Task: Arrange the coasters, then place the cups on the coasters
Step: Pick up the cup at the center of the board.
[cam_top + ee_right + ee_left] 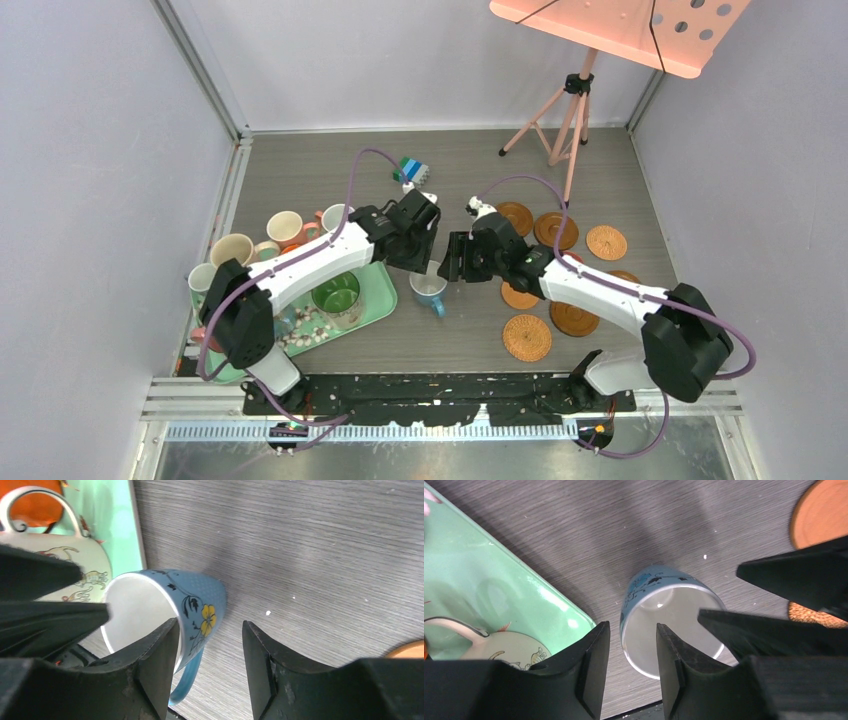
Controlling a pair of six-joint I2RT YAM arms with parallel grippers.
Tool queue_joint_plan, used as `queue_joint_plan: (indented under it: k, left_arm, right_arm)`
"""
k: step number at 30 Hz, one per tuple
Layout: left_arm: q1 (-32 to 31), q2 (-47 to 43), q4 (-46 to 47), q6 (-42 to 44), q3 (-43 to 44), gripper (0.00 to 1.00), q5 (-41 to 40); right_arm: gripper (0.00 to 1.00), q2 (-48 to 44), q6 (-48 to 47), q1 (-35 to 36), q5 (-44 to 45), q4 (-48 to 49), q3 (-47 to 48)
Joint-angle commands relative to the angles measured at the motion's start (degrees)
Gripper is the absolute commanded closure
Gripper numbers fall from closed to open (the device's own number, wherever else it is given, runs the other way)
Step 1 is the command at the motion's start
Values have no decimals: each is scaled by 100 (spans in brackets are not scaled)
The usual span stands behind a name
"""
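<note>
The light blue floral mug (pixel 429 290) stands on the table beside the mint-green tray (pixel 385 305), straddled by both part-open grippers, left gripper (pixel 631 672) and right gripper (pixel 210 667), neither apparently clamped; the right should seat squarely on the wall before lifting toward a coaster (pixel 527 337).

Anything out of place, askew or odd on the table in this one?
Nothing is spilled or broken. Oddities: a toy block lies at the far side, unrelated to cups or coasters, and both grippers crowd one upright light blue mug, left gripper and right gripper straddling opposite rim walls.
</note>
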Motion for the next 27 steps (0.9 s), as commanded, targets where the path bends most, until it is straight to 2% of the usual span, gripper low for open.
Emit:
queue_joint_plan:
  k: [1,7,13,14,16,18,20,22,27]
  left_arm:
    - [-13,-708,212,-122,-77,56,-435]
    - [-12,-1630,218,89,-415,53,-753]
    - [-13,-2838,-165,799,-716,42,-439]
    - [-13,-3024,-347,903,-719,39,-474]
    - [-13,-3401,-613,1146,-766,27,-632]
    - [-13,-3774,-817,1460,-865,12,-861]
    - [-13,-4150,-916,1669,-1015,4,-1231]
    - [-13,-4532,-981,1815,-1252,1,-1603]
    - [-13,-5234,-999,2006,-1743,0,-2137]
  right_arm:
    - [45,204,-269,52,542,-379,484]
    - [58,274,-394,54,781,-617,723]
    - [82,410,-474,54,741,-822,1024]
    - [89,410,-491,50,742,-877,1045]
    - [94,355,-547,41,804,-984,1088]
    - [94,159,-598,-48,869,-1113,1141]
    - [94,-58,-643,-161,985,-1294,1246]
    - [94,-288,-731,-325,1024,-1484,1390]
    - [95,-818,-965,-1078,966,-1954,1651]
